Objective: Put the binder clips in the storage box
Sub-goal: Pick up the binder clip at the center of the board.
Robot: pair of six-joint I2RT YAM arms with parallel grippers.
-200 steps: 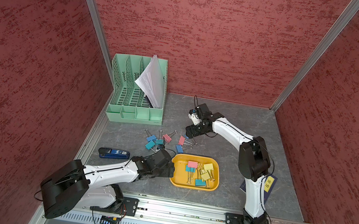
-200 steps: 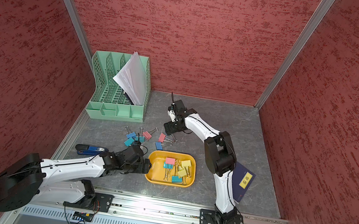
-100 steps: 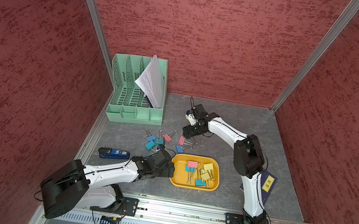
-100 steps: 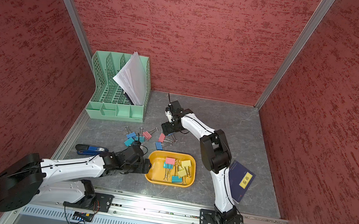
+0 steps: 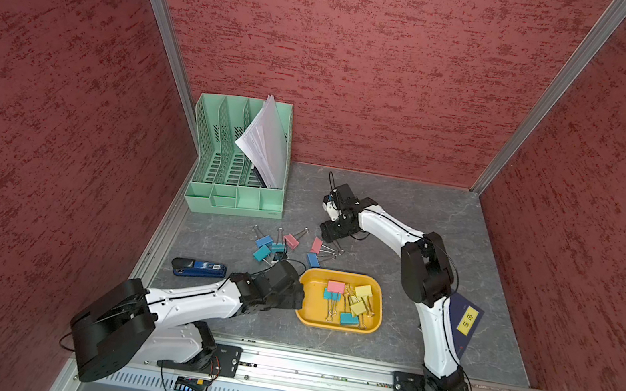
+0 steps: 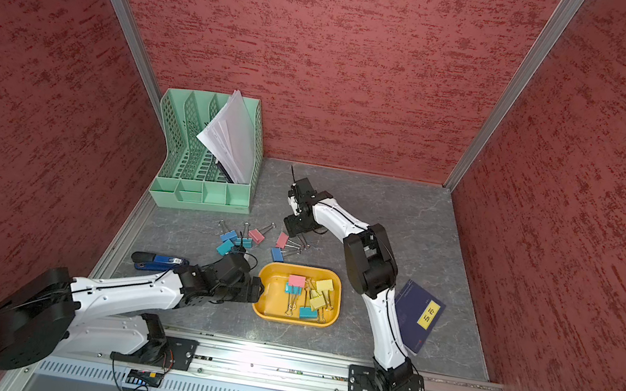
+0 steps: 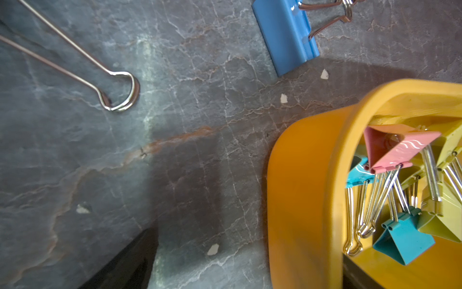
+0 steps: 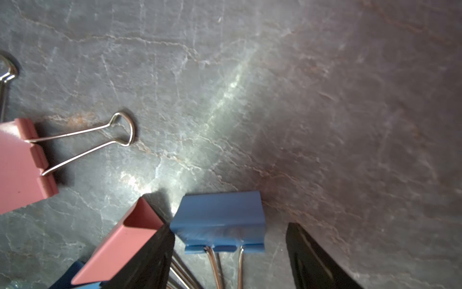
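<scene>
Right gripper (image 8: 228,227) spread astride blue clip (image 5: 312,259), mid-frame, not yet pinching.
Light, stiff, slick; pinch its flat sides. Left gripper (image 5: 300,297) released, by box (image 5: 380,311).

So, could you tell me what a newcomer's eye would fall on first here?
Probably the yellow-orange storage box at the front of the grey table, holding a heap of pink, teal and yellow binder clips. Just behind it lie loose clips, and the mint-green file organizer with papers stands in the back-left corner.

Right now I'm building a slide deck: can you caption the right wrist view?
Open right gripper straddles a small blue metal binder clip on the grey marbled tabletop, a pink clip beside it.
</scene>
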